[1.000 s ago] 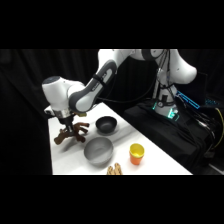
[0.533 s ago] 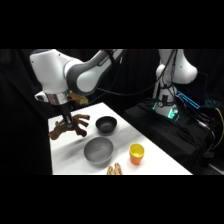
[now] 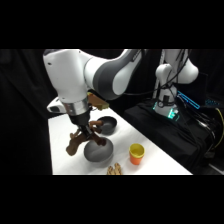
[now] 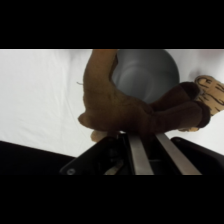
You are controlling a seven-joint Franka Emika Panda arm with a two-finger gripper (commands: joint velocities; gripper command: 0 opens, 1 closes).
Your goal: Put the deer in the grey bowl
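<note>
The brown deer [image 3: 80,140] hangs in the air, my gripper [image 3: 86,131] shut on its body, its legs dangling. It hovers over the left rim of the grey bowl [image 3: 98,151], which stands on the white table. In the wrist view the deer [image 4: 130,107] fills the middle, clamped between my two fingers [image 4: 139,155], and the grey bowl [image 4: 147,72] lies right behind it.
A smaller dark bowl [image 3: 108,125] stands behind the grey one. An orange-yellow cup [image 3: 136,153] sits to the right, and a small tan object [image 3: 114,169] lies at the table's front edge. Dark equipment with a lit display [image 3: 167,111] stands at the right.
The arm has carried the deer up off the table and rightward, from the left edge to above the grey bowl's rim.
</note>
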